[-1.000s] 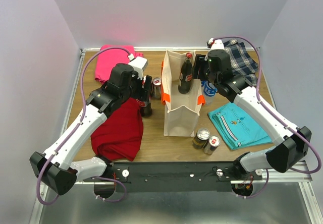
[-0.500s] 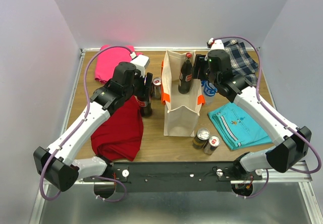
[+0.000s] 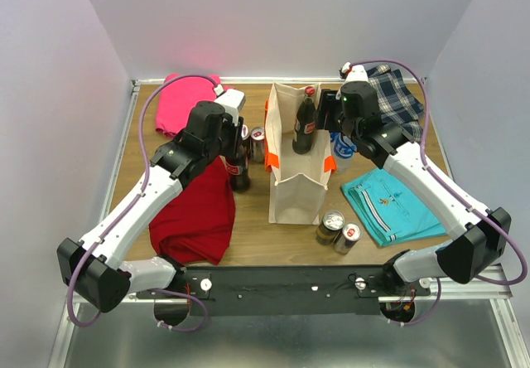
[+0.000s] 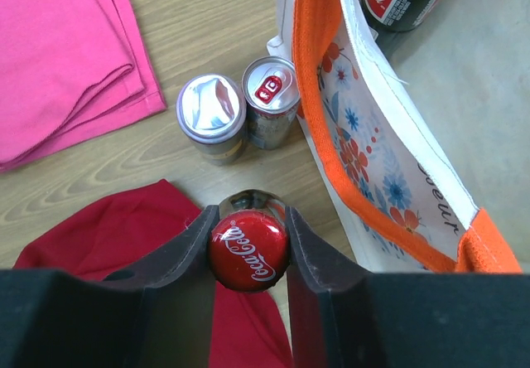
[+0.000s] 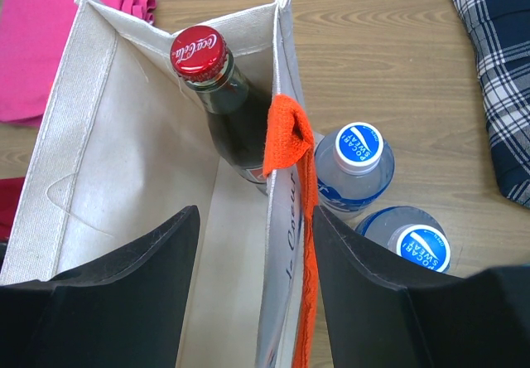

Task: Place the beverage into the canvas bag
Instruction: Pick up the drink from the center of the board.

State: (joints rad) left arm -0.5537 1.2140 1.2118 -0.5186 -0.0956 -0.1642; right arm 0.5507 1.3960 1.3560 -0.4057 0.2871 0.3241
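A dark cola bottle [image 3: 239, 169] with a red cap [image 4: 248, 249] stands on the edge of the red cloth, left of the canvas bag [image 3: 294, 187]. My left gripper [image 4: 248, 219] is above it, both fingers pressed against the cap's sides. The cream bag with orange straps [image 4: 374, 140] stands upright and open, and another cola bottle [image 5: 207, 63] is inside at its far end. My right gripper [image 5: 255, 215] is open and straddles the bag's right wall [image 5: 283, 219]. One finger is inside the bag and the other is outside against the orange strap.
Two cans [image 4: 211, 115] stand behind the held bottle, beside the bag. Two blue-capped water bottles [image 5: 356, 161] sit right of the bag, and two more cans [image 3: 338, 229] at its near right. Pink [image 3: 186, 99], red [image 3: 199, 210], teal [image 3: 389, 202] and plaid [image 3: 396, 99] cloths lie around.
My left gripper has moved slightly toward the back over the bottle and closed its fingers onto the cap. The right arm and the bag have not moved.
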